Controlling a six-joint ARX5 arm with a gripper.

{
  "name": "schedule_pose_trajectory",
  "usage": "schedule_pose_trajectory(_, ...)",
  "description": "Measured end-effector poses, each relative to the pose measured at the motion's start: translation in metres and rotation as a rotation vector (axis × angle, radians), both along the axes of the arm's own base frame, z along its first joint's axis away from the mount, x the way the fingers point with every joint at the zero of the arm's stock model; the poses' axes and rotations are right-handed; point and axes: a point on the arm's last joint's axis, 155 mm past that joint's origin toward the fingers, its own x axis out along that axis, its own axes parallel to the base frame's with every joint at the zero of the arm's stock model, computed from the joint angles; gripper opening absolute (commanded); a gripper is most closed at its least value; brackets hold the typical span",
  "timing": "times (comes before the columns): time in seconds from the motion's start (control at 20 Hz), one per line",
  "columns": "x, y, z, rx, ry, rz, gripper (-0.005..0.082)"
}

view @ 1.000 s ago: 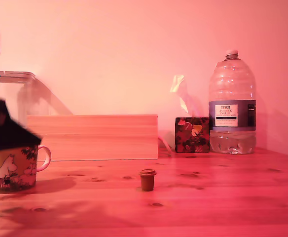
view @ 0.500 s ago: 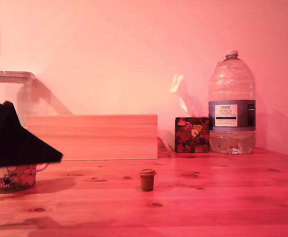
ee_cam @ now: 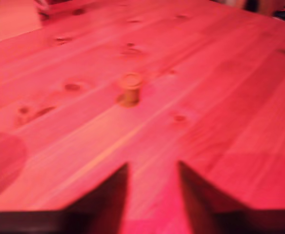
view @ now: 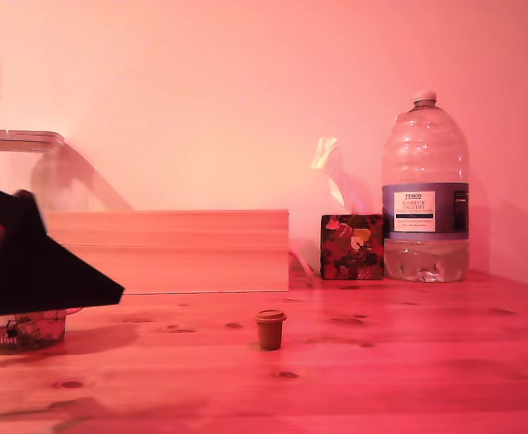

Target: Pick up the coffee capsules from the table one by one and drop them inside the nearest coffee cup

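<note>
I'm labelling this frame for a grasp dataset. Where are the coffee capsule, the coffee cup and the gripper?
coffee capsule [view: 270, 330]: exterior view, on its tapered side wall.
coffee cup [view: 24, 331]: exterior view, on the printed lower wall showing below the arm.
gripper [ee_cam: 152, 187]: wrist view, midway between its two dark fingertips.

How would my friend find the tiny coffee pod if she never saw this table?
Look at the big wooden table with dark knots. Near its middle in the exterior view, in front of the long pale wooden box, stands the coffee capsule alone. It is brownish-olive, tapered, with a wider flat rim, and far smaller than anything else there.
</note>
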Motion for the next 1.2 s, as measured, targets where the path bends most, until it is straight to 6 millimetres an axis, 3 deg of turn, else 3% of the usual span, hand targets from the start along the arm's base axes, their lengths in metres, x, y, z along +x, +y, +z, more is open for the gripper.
schedule_pose_trajectory(0.35, 0.007, -0.008, -0.012, 0.031, -0.007, 0.0, 0.0567)
schedule_pose_trajectory(0.65, 0.023, -0.04, -0.012, 0.037, -0.017, -0.044, 0.0567)
schedule_pose_trajectory(0.85, 0.027, -0.04, -0.028, 0.075, 0.018, -0.032, 0.0567)
schedule_pose_trajectory(1.2, 0.052, -0.06, -0.014, 0.027, 0.002, 0.018, 0.0627)
